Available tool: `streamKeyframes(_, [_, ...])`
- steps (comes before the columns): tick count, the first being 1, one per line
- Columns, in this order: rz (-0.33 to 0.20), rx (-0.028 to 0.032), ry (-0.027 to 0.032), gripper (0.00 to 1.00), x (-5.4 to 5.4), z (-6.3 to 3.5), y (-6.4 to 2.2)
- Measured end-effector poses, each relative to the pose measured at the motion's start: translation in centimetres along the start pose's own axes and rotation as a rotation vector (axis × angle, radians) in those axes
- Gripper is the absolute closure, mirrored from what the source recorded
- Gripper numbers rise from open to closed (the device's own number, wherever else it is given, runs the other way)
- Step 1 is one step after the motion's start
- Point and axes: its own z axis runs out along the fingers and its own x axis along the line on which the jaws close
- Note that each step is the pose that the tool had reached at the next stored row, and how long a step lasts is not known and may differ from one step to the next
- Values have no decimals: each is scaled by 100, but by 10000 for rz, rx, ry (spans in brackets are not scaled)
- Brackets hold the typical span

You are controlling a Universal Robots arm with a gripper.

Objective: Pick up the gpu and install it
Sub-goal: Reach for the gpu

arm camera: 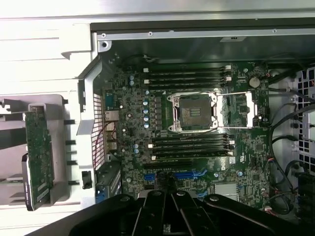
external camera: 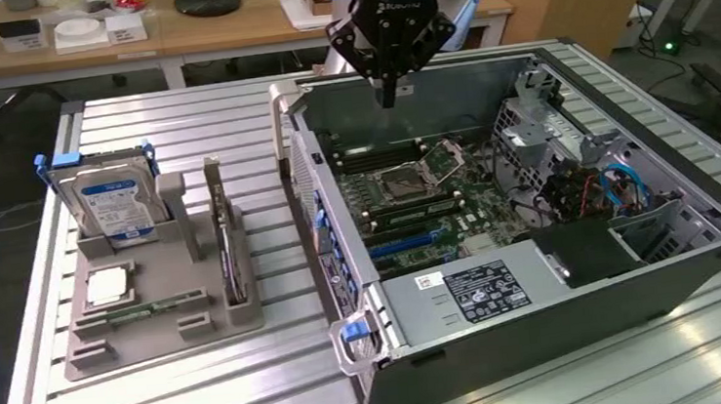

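The gpu (external camera: 227, 245) is standing on its long edge in a slot of the grey holder (external camera: 169, 328), at the exterior view's left, well apart from the gripper (external camera: 389, 100) and untouched by it. The jaws are pressed together and are holding nothing. The arm is pointing the gripper straight down over the open computer case (external camera: 543, 343), with the fingertips hanging above the rear part of the motherboard (external camera: 429, 201), clear of the board. In the wrist view the gripper (arm camera: 170, 196) is sitting over the blue expansion slots (arm camera: 189, 174), and the gpu (arm camera: 39, 156) is showing as a green card outside the case. The case's slotted rear wall (external camera: 313, 182) is standing between the gpu and the gripper. The open CPU socket (external camera: 411, 175) is lying near the middle of the board. In the holder, a hard drive with a blue label (external camera: 113, 209) is standing upright, with a processor (external camera: 106, 286) lying flat and a memory stick (external camera: 154, 306) standing on its long edge in front of it. Holder and case are resting on a slatted metal table (external camera: 221, 400).
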Motion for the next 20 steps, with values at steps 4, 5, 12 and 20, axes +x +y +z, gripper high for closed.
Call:
streamKeyframes(4, [0, 1, 0, 89, 37, 0, -3])
streamKeyframes(5, [-1, 1, 1, 89, 49, 0, -4])
streamKeyframes(12, [0, 1, 0, 89, 130, 0, -10])
streamKeyframes(20, [-1, 0, 0, 89, 215, 1, -16])
